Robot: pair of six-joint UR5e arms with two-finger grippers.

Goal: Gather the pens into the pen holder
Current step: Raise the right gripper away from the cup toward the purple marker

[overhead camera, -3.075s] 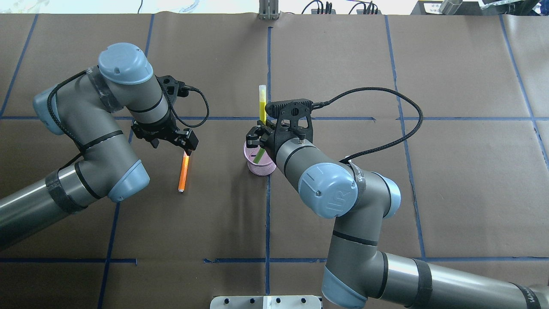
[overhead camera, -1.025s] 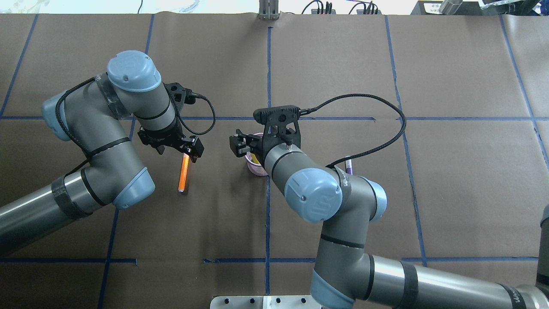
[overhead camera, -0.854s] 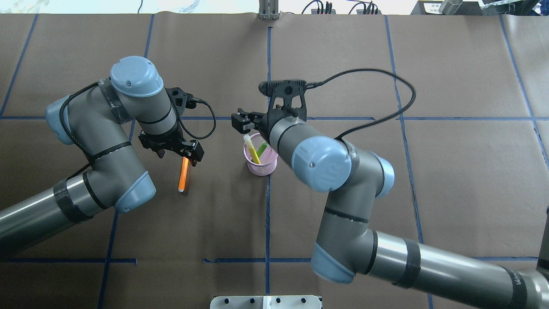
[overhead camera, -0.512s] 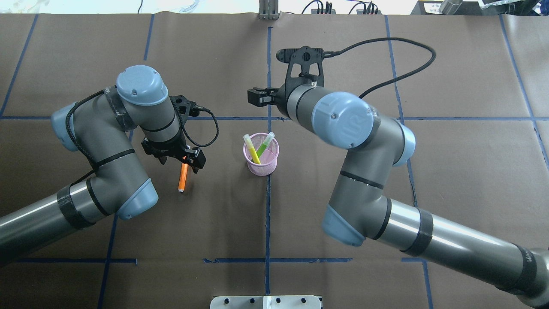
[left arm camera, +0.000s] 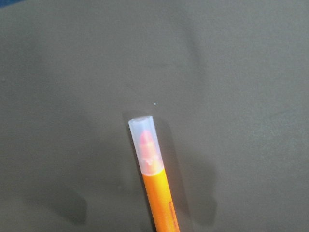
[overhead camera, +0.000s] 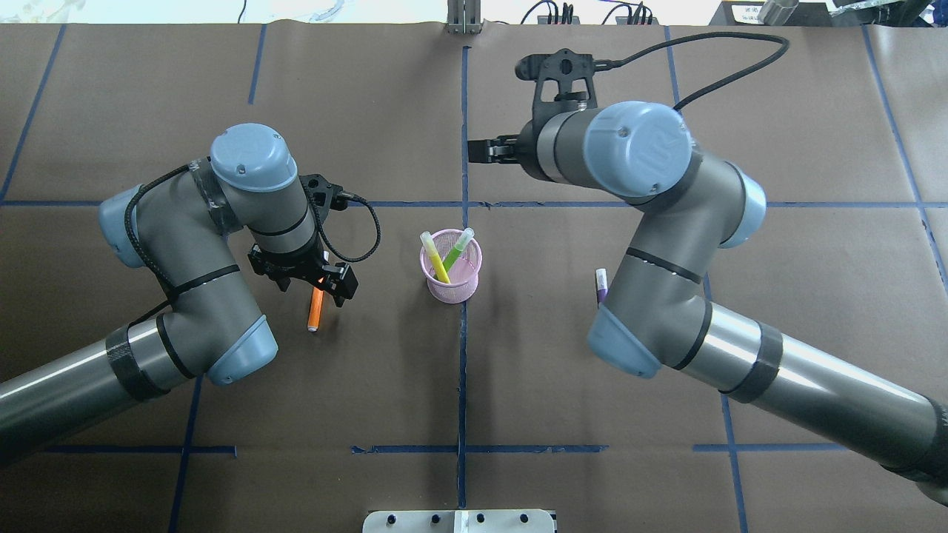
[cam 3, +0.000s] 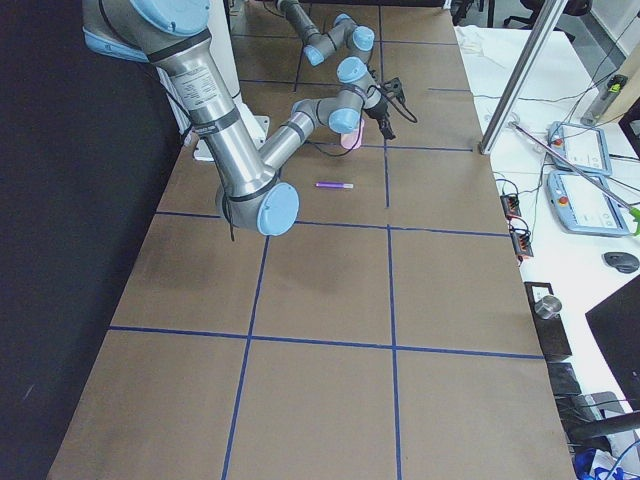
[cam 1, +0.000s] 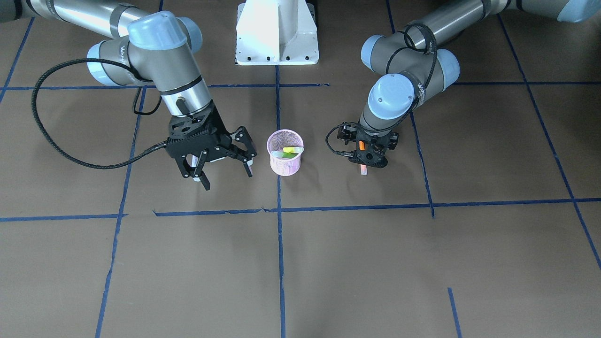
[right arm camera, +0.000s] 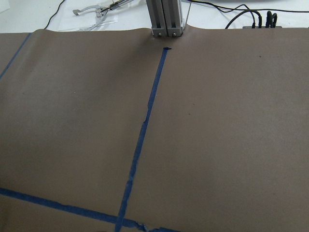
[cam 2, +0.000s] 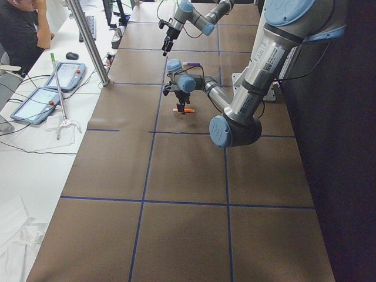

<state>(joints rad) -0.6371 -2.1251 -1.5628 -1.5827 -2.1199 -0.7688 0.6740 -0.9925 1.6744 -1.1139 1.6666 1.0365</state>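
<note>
- The right gripper [cam 1: 228,181], now wide open, has pulled back; the yellow pen [overhead camera: 435,259] stands in the pink pen holder [overhead camera: 453,285].
- The left gripper [cam 1: 367,162] has dropped over the orange pen [overhead camera: 315,311], which lies left of the holder. I cannot tell if it is squeezing. Orange looks next.

1 yellow pen [overhead camera: 435,259], 1 green pen [overhead camera: 454,256], 1 orange pen [overhead camera: 316,311], 1 purple pen [overhead camera: 601,286], 1 pen holder [overhead camera: 453,293].

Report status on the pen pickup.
Right gripper open, empty, clear of holder. Left gripper low over orange pen, grip unclear. Two pens in holder; purple pen on table. Nothing blocks holder.
</note>
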